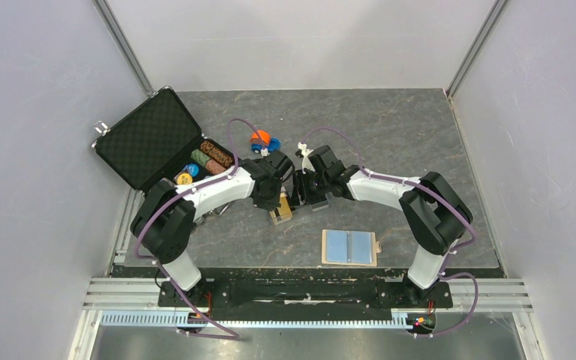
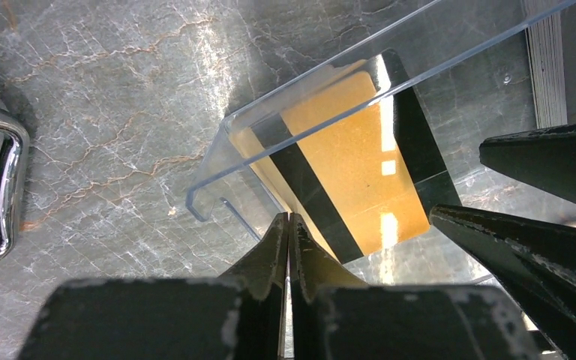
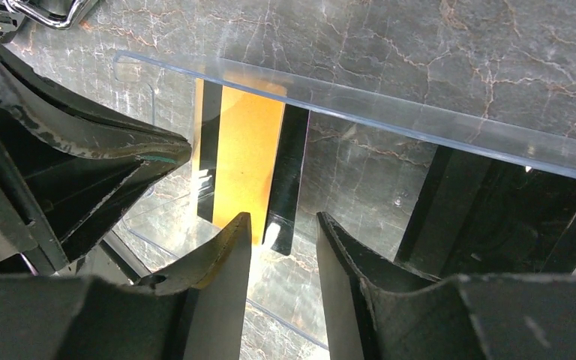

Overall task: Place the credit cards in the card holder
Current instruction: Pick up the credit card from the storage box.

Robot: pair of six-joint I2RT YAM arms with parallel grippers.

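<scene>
Barely begun, judging from the gold and black credit card (image 2: pixel 352 150) lying in the clear box (image 2: pixel 210 161) just ahead of the left gripper (image 2: pixel 289 225), pinched shut at the box's near wall, on what, unclear. Opposite, right gripper (image 3: pixel 283 225) with jaws partly spread and empty, the card's end just beyond its tips. Left to do: lifting that card out and slotting it into the card holder (image 1: pixel 375 255), open and nearer the arm bases than both grippers, blue on both halves.

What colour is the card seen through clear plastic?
The card is gold with black stripes; see left wrist view.
</scene>
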